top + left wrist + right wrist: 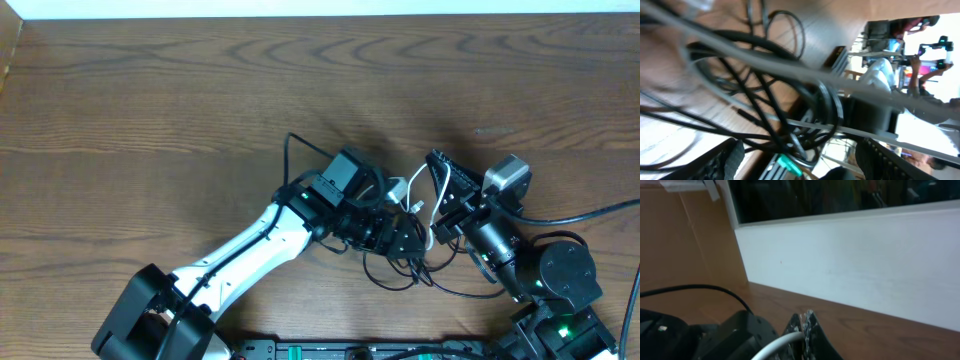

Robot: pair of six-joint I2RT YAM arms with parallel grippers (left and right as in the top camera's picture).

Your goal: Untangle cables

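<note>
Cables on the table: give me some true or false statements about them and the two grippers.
1. The tangle mixes black cables with a white cable. True.
2. The left gripper is pressed shut. False: in the left wrist view its fingers stand wide apart, with black cables crossing between them.
3. The white cable runs right into the right gripper. True: its fingers look closed on it.
4. The tangle lies at the far edge of the table. False: it sits on the near side, between the two arms.
</note>
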